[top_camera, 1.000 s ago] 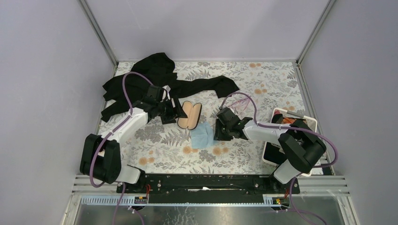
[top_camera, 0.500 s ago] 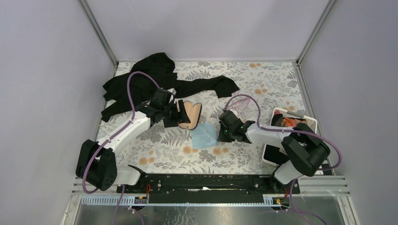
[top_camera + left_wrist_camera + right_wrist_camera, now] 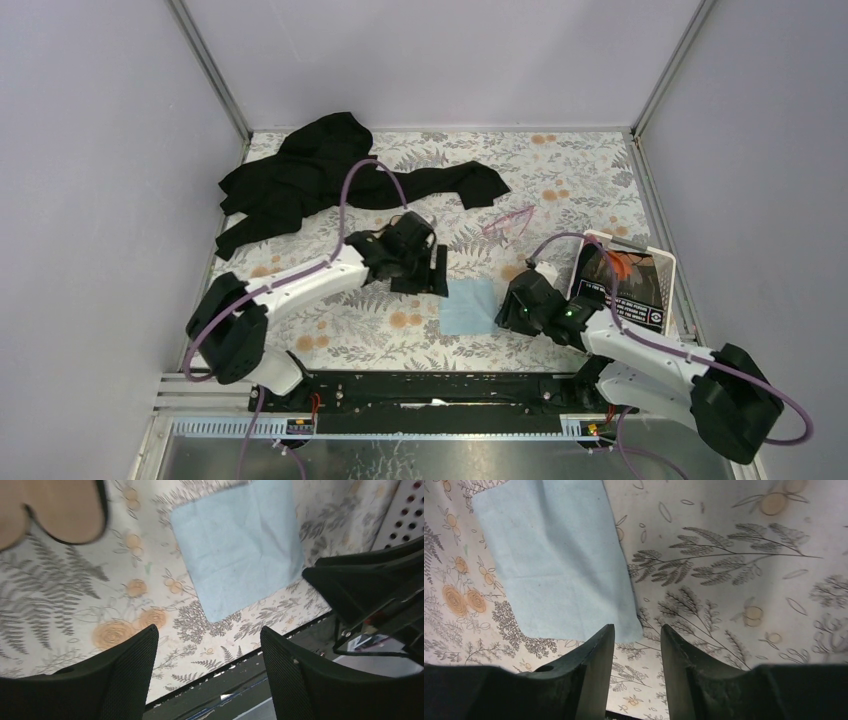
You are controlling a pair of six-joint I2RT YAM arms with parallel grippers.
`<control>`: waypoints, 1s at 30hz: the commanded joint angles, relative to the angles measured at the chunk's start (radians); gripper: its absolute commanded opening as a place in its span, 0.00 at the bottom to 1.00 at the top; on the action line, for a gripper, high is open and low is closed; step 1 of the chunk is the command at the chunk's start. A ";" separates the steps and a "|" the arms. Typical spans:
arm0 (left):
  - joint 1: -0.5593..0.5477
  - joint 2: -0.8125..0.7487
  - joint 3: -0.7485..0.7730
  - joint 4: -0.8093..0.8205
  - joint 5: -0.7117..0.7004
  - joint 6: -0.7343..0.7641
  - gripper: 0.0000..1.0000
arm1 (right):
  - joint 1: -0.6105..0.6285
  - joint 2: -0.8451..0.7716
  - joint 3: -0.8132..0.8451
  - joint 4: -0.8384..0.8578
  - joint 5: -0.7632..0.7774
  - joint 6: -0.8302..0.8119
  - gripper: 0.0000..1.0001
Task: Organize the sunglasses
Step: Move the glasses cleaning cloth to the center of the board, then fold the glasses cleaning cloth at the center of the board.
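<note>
The sunglasses, thin pink frames with pale lenses, lie on the floral table behind both grippers, touched by nothing. My left gripper hangs open and empty over the table left of the light blue cloth. The case's tan lining shows only at the top left of the left wrist view. My right gripper is low at the cloth's right corner, its jaws a little apart with nothing between them.
A black garment sprawls across the back left of the table. A white bin with orange and black contents stands at the right edge. The black base rail runs along the near edge.
The left arm swung right and nearer, over the case. The right arm drew back toward the near right, uncovering the sunglasses. The cloth now lies further right and flat.
</note>
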 commanded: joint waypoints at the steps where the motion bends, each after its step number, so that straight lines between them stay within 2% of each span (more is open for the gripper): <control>1: -0.116 0.038 -0.002 0.007 -0.122 -0.086 0.79 | 0.007 -0.089 0.041 -0.146 0.089 0.026 0.47; 4: -0.188 0.047 -0.047 0.051 -0.199 -0.169 0.79 | 0.007 -0.107 0.060 -0.158 0.103 0.023 0.46; 7: -0.217 0.085 -0.067 0.067 -0.207 -0.214 0.76 | 0.008 -0.086 0.071 -0.160 0.101 0.013 0.46; 19: -0.257 0.200 -0.140 0.153 -0.193 -0.343 0.53 | 0.007 -0.058 0.047 -0.123 0.077 0.014 0.43; 25: -0.257 0.228 -0.149 0.190 -0.175 -0.357 0.36 | 0.007 -0.034 0.008 -0.063 0.027 0.034 0.42; 30: -0.256 0.228 -0.153 0.189 -0.181 -0.368 0.16 | 0.007 -0.014 -0.013 -0.029 0.008 0.039 0.40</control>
